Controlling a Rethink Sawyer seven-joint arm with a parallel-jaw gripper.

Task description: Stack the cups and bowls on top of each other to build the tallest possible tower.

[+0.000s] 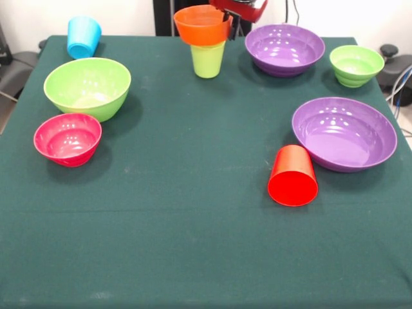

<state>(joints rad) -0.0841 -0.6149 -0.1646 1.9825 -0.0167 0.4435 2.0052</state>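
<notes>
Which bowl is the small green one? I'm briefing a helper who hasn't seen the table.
Start at the green-clothed table, on the right side of its far edge in the front view. Just right of the far purple bowl sits the small green bowl. It is the smallest bowl, and much smaller than the large lime green bowl on the left.

table cover [193,244]: matt dark green cloth
bowls [344,132]: glossy smooth plastic, bright reflections
red cup [293,175]: smooth plastic, duller sheen
gripper [239,9]: glossy red shell

Green-clothed table [193,244] carries cups [293,177] and bowls [344,132], scattered apart.
</notes>
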